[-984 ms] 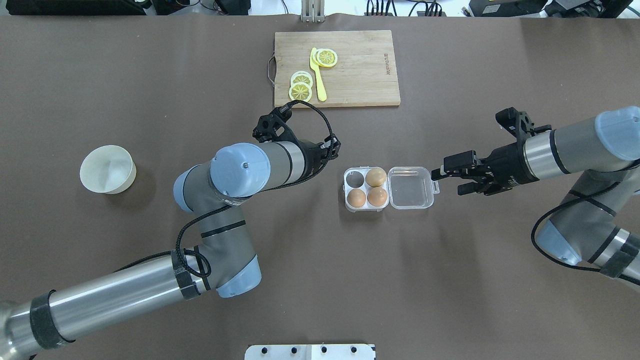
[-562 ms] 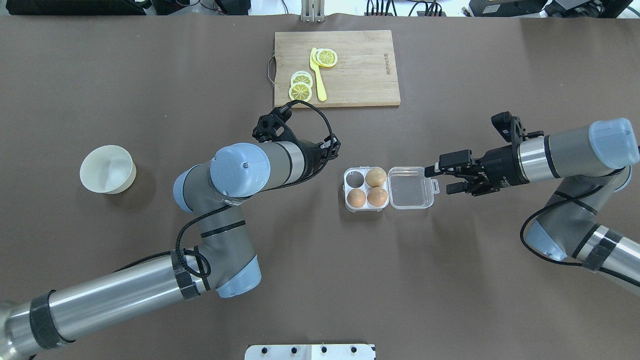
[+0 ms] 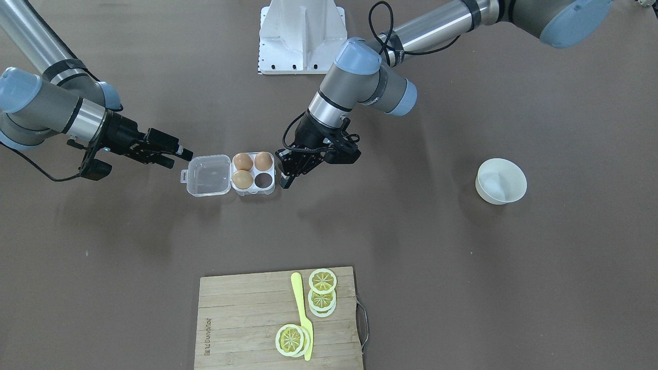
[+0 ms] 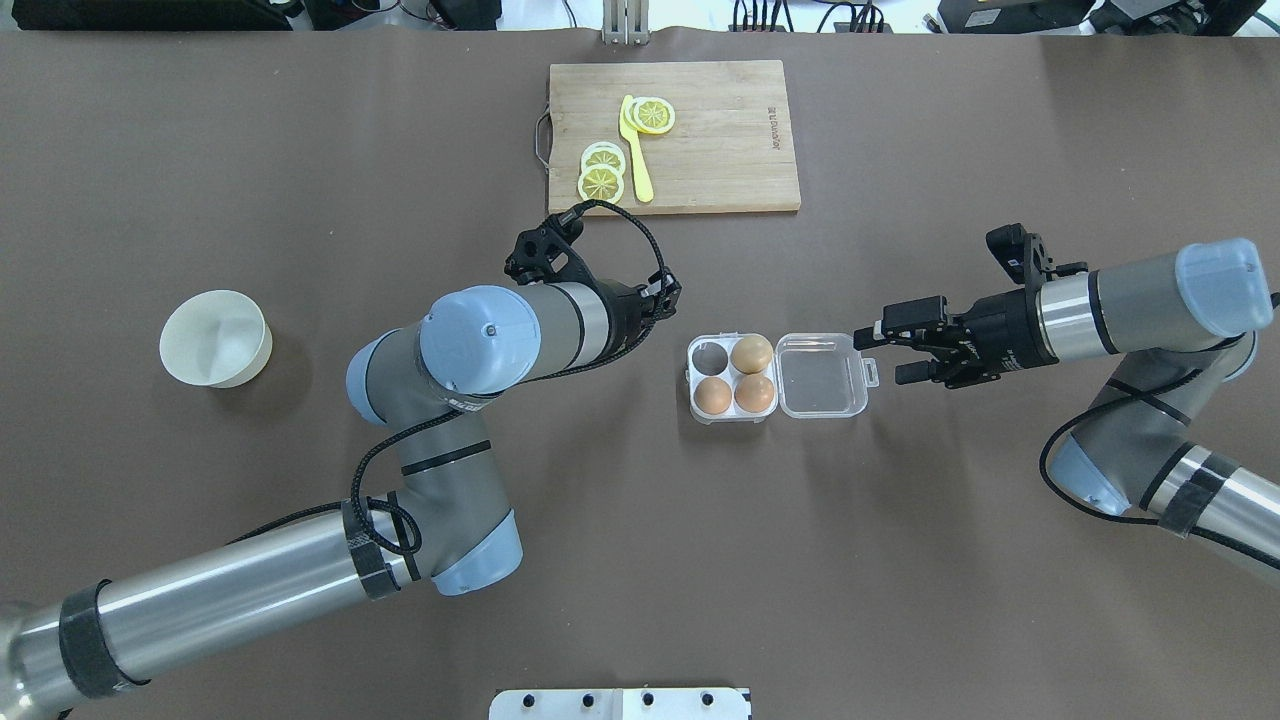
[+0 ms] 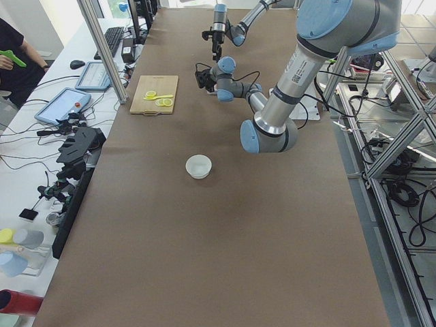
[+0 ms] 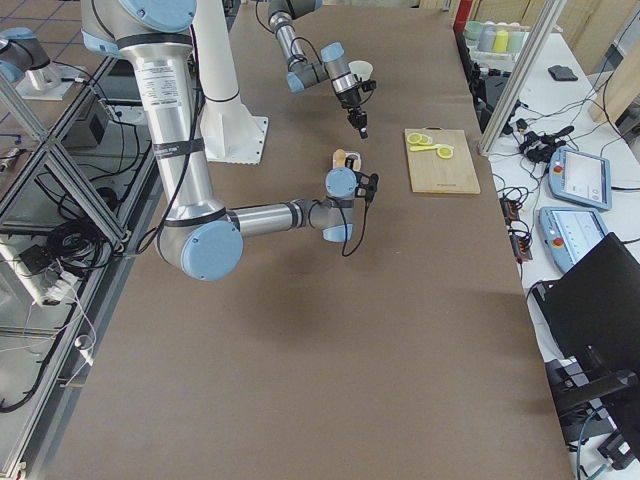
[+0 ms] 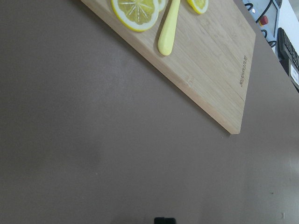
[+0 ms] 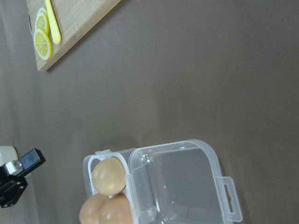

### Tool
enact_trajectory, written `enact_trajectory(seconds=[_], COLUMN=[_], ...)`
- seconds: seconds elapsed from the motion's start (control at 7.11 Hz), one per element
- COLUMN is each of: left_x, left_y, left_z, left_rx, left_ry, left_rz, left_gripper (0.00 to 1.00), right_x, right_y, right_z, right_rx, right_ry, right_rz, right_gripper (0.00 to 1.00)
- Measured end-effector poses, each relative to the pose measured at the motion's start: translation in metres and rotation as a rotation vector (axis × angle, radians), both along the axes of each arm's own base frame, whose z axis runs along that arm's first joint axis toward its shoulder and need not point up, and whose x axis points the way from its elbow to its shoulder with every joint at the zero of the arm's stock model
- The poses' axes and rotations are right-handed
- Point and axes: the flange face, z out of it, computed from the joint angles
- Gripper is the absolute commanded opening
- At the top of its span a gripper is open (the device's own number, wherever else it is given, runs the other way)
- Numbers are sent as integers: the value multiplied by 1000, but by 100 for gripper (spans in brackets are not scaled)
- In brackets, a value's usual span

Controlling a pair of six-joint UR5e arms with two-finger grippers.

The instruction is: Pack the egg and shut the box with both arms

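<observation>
The clear box (image 4: 730, 412) sits mid-table with its lid (image 4: 820, 376) laid open to the right, latch tab (image 4: 872, 373) outermost. Two orange-brown eggs (image 4: 712, 396) (image 4: 755, 393) fill the near cells and a paler tan egg (image 4: 751, 354) a far cell. The far left cell (image 4: 709, 356) is empty. I cannot tell the two orange-brown eggs apart. My right gripper (image 4: 880, 356) is open and empty, just right of the tab. My left gripper (image 3: 285, 180) looks shut and empty, its tips beside the box's left edge. The right wrist view shows the box (image 8: 93, 161) and lid (image 8: 177, 182).
A wooden cutting board (image 4: 720, 140) with lemon slices (image 4: 602, 172) and a yellow knife (image 4: 636, 150) lies at the far middle. A white bowl (image 4: 215, 338) stands at the left, apparently empty. The white robot base (image 4: 620, 703) is at the near edge.
My right gripper has moved left toward the lid's tab and slightly toward the far side, staying open. The left arm, box and eggs have not moved.
</observation>
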Motion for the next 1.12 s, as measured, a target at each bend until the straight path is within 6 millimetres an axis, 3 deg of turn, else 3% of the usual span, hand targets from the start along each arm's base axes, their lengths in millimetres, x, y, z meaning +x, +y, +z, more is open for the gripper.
enact_trajectory(seconds=[0.42, 1.12], left_x=[0, -1], left_y=[1, 0], left_z=[0, 0], left_rx=[0, 2], left_ry=[0, 1], left_rz=[1, 1], left_gripper=[0, 0], right_x=[-3, -15], right_y=[-7, -20], right_z=[12, 17], right_rx=[3, 44], right_ry=[21, 39], right_rz=[8, 10], right_gripper=[94, 93])
